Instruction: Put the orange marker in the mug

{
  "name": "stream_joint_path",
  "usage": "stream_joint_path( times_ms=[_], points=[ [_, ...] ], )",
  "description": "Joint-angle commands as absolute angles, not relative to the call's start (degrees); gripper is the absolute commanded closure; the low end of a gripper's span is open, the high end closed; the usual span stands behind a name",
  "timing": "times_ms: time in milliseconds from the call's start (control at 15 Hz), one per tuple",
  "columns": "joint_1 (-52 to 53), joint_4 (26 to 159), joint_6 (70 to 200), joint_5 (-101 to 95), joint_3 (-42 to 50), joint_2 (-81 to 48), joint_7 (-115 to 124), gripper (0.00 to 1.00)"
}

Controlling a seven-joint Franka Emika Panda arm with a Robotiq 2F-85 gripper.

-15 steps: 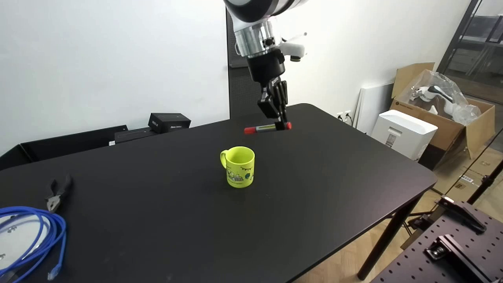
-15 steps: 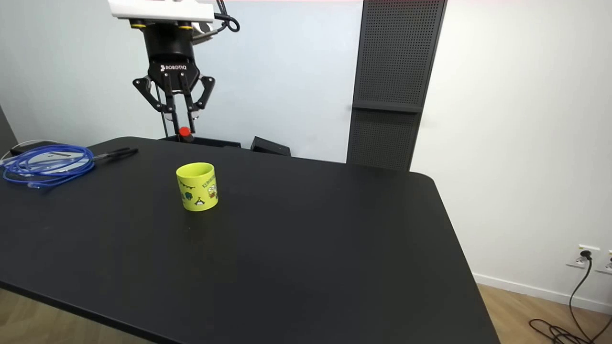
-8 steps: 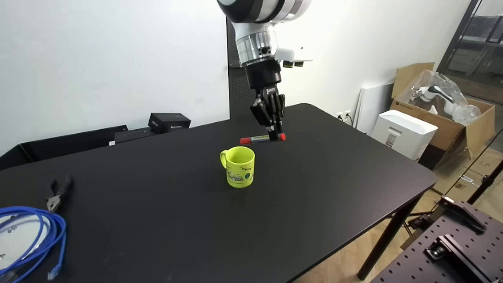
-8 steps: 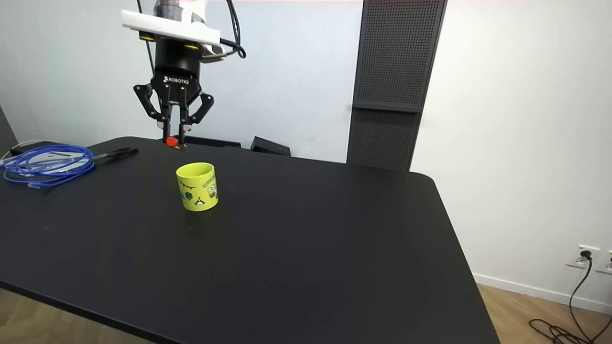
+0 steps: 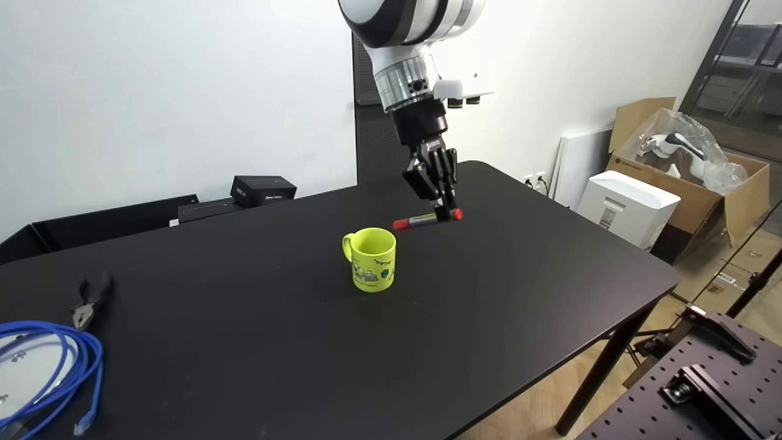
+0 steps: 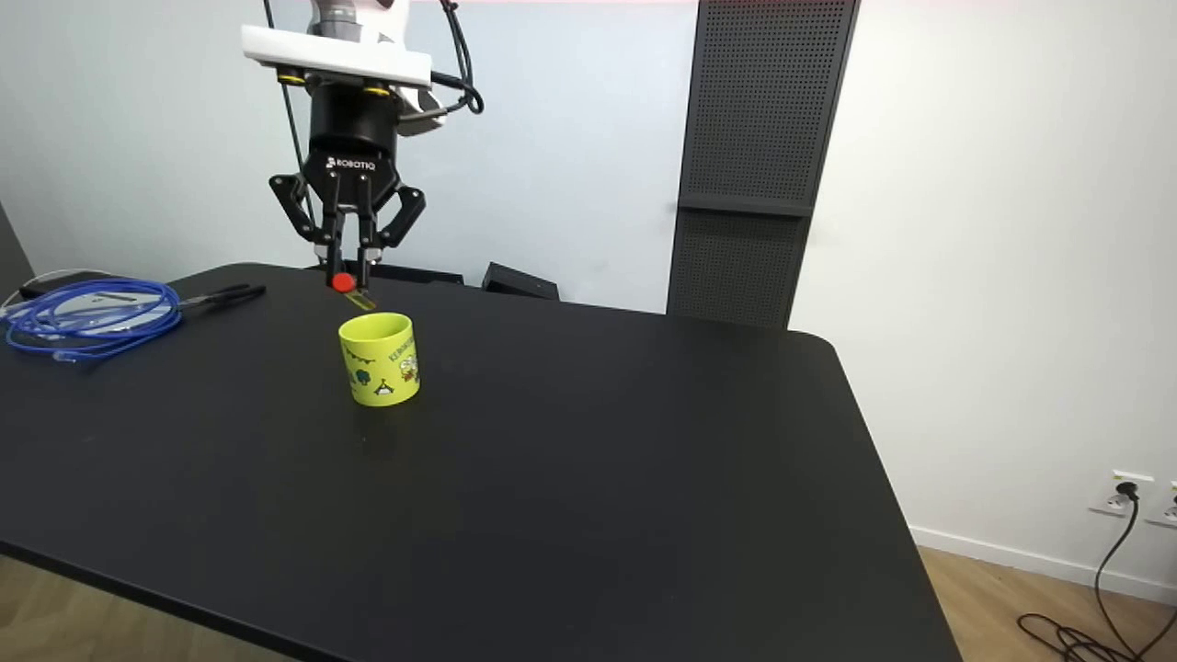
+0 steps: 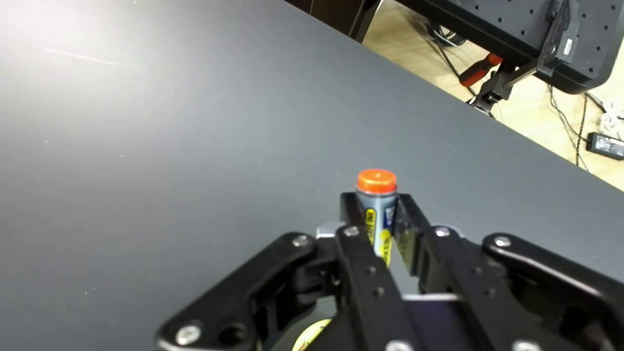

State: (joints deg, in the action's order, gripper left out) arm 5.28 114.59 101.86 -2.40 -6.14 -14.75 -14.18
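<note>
Orange marker (image 5: 421,220), partly covered by the gripper (image 7: 378,204) pinching it, hung roughly level above the table (image 5: 489,299). In an exterior view we saw the mug (image 6: 379,363) upright near it, handle hidden from us. Beyond, on the floor (image 7: 397,44), a black labelled block (image 7: 606,146) was cut off by the wrist view's right edge.

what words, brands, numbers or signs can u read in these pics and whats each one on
"ROBOTIQ": end effector
"KERO…", seemingly, rest too small: mug
"INK", other print partly hidden or blurred: marker
Too small or blurred to read: black box, white box, cardboard box, power brick
</note>
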Motion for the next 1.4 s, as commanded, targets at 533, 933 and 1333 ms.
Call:
stream_joint_path(
  times_ms=[533,933,1333],
  points=[
    [6.0,101.85,91.95,-3.62,-6.1,-23.73,-12.31,0.95],
    [6.6,94.1,90.07,-4.49,-6.3,-30.42,-12.81,0.95],
    [7.62,88.14,87.9,-4.75,-6.64,-35.6,-13.51,0.95]
  ],
)
